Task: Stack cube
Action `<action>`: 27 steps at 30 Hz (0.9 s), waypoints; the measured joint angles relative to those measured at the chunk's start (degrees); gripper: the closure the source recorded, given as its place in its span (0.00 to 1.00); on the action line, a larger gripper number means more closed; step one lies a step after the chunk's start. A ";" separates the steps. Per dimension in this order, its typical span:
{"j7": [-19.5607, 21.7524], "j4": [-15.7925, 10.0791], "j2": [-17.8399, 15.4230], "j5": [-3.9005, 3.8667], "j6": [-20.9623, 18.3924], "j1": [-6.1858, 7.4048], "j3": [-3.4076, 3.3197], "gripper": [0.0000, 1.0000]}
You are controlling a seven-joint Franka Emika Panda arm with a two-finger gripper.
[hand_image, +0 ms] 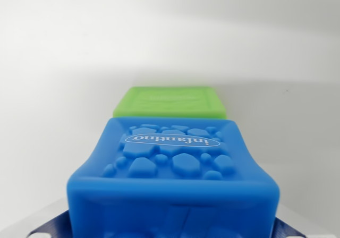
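You see a big blue cube right up close, filling the bottom of the wrist view. Its bumpy top has a white oval with the word "infantino", upside down. Just behind it a green cube sits on the white table. Dark blue bits peek out low down; you cannot tell if the hand is holding anything.

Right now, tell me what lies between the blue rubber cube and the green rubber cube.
Nothing shows between them in the wrist view: the blue rubber cube overlaps the green rubber cube's near edge, so any gap is hidden.
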 joint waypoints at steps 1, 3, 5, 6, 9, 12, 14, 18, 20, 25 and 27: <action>0.00 0.02 0.14 0.00 0.10 0.00 0.01 1.00; -0.01 0.05 0.37 0.01 0.31 0.00 0.01 1.00; -0.02 0.07 0.52 0.01 0.46 -0.01 0.02 1.00; -0.02 0.08 0.63 0.02 0.57 -0.01 0.02 1.00; -0.03 0.13 0.94 0.02 0.86 -0.02 0.04 1.00; -0.03 0.18 1.07 0.02 1.02 -0.02 0.04 1.00; -0.03 0.18 1.08 0.03 1.02 -0.03 0.04 1.00; -0.03 0.19 1.09 0.03 1.04 -0.03 0.05 0.00; -0.03 0.19 1.09 0.03 1.05 -0.03 0.05 0.00; -0.04 0.19 1.10 0.03 1.06 -0.03 0.05 0.00; -0.04 0.20 1.15 0.03 1.08 -0.03 0.05 0.00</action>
